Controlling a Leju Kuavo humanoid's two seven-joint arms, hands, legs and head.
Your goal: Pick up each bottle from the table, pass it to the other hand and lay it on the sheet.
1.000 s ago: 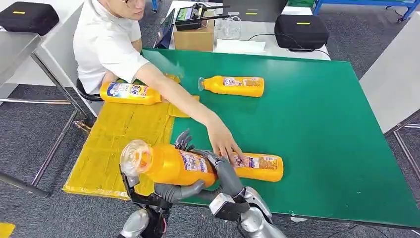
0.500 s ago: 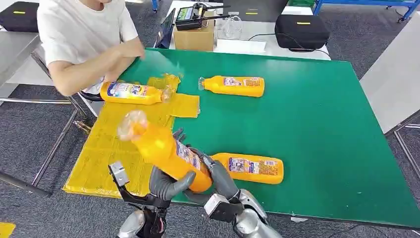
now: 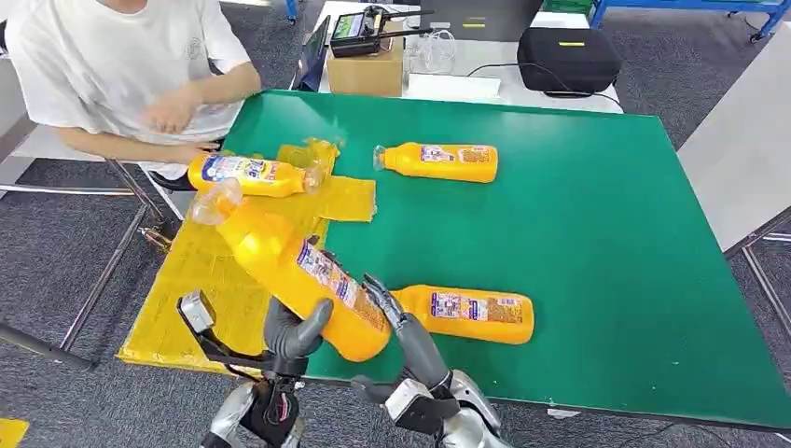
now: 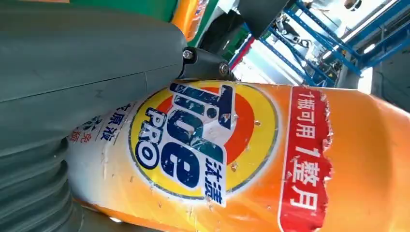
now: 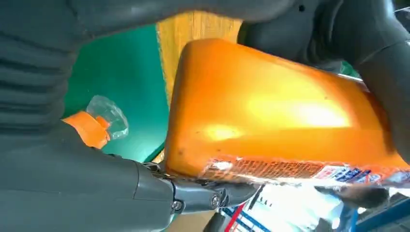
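Note:
An orange detergent bottle hangs tilted over the near edge of the yellow sheet, its clear cap pointing away to the left. My left hand grips it near the base, the thumb lying across the bottle's side. My right hand is still on the same bottle, fingers along its side and the thumb under its base. One bottle lies on the sheet's far end. Two more lie on the green table, one far and one near.
A person in a white shirt sits at the table's far left corner, hands drawn back near the body. A cardboard box and a black case stand on the desk behind. A metal table frame runs left of the sheet.
The person's arm has pulled back from the near bottle to the far left. The held bottle has swung from lying crosswise to tilted, cap moving away and left, with my left hand shifting left.

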